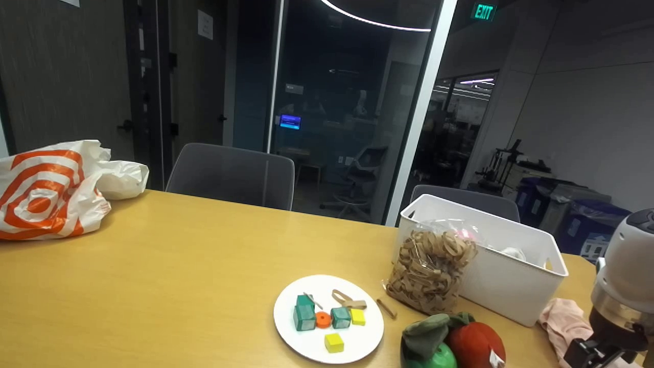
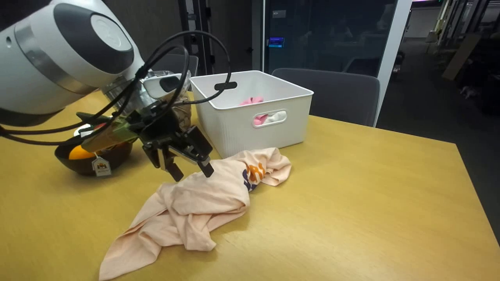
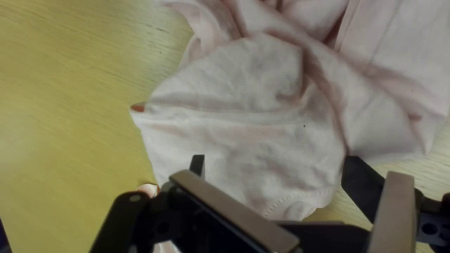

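Note:
My gripper (image 2: 192, 171) is open and empty, tilted down just above a crumpled pale pink cloth (image 2: 207, 203) that lies on the table. The cloth has an orange and dark blue print near its far end. In the wrist view the cloth (image 3: 246, 140) fills the space between the two parted fingertips (image 3: 276, 165), with a stitched curved edge near the jaws. I cannot tell whether a fingertip touches it. In an exterior view the gripper (image 1: 582, 352) is partly cut off at the lower right corner, and only part of the cloth (image 1: 562, 314) shows.
A white box (image 2: 242, 136) with pink and white items inside stands behind the cloth. A brown bowl (image 2: 125, 154) with toy produce sits beside the arm. A bag of brown strips (image 1: 429, 271), a white plate (image 1: 301, 345) with small blocks and a shopping bag (image 1: 46, 194) are farther off.

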`<move>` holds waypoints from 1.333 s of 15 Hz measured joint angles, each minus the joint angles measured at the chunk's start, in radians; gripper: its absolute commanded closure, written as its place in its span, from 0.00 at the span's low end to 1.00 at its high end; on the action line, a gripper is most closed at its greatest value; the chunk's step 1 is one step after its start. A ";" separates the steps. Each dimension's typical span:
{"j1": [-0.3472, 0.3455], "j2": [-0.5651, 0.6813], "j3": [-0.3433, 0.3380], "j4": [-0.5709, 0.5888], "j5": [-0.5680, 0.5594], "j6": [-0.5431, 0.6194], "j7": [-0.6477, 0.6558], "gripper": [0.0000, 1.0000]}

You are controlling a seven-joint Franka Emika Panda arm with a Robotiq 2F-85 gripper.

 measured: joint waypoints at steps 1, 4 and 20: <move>-0.001 0.005 0.004 0.000 -0.025 -0.003 0.027 0.00; -0.001 0.031 0.016 0.000 -0.083 -0.004 0.100 0.00; 0.000 0.071 0.040 0.028 -0.386 -0.067 0.459 0.00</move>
